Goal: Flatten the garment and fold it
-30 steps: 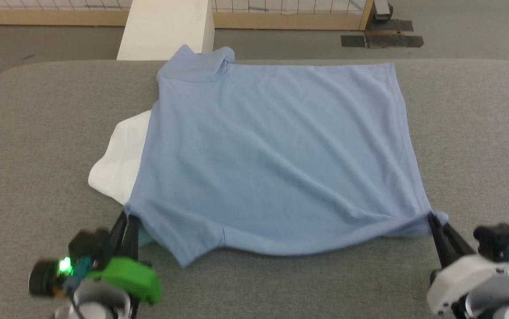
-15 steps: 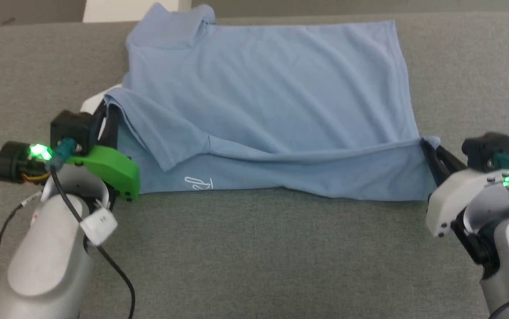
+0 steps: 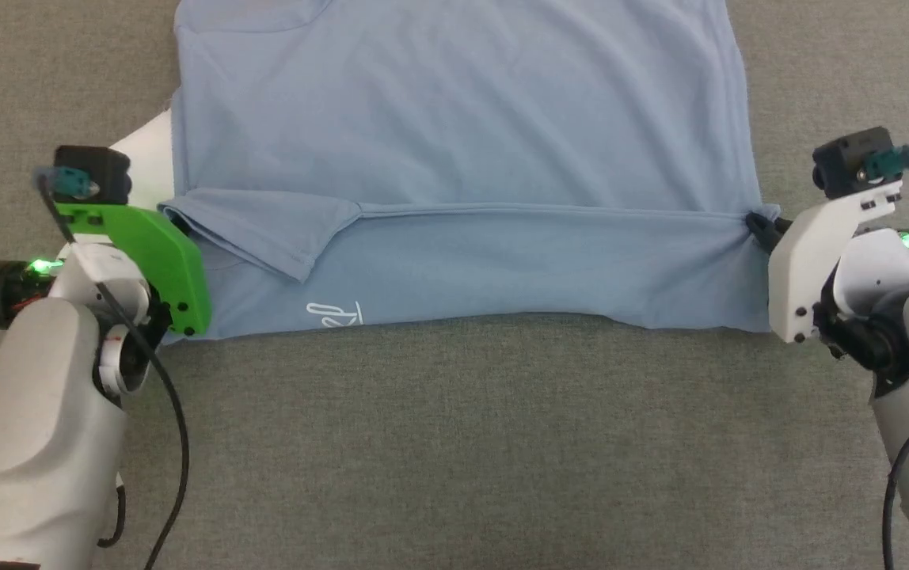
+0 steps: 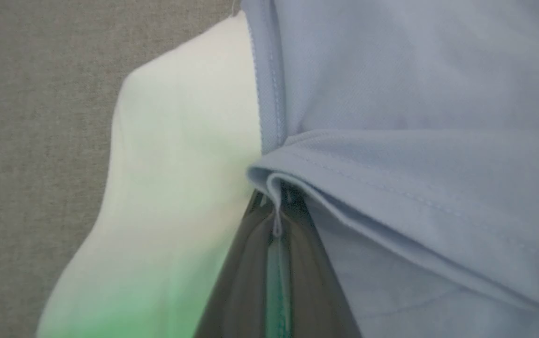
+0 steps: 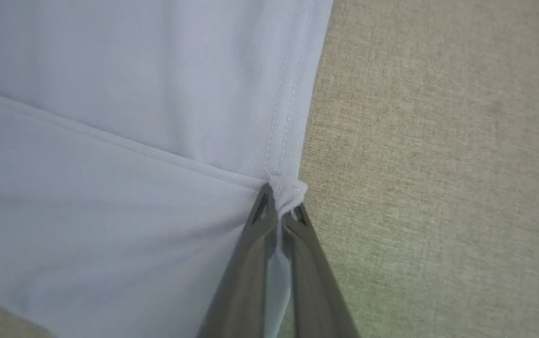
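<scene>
on coarse grey fabric [image 3: 462,443], soft knit garment [image 3: 462,119] lies doubled.

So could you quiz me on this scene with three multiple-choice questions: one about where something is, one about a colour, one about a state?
1. Where is the white script logo on the polo shirt?
A) on the near strip, toward the robot's left
B) at the strip's right end
C) on the far edge

2. What colour is the cover on the left wrist?
A) white
B) green
C) red

3. How is the right pincer?
A) hanging open
B) shut on nothing
C) shut on a shirt corner

Answers:
1 A, it lies near the left arm.
2 B, it is bright green.
3 C, blue cloth is pinched in it.
</scene>
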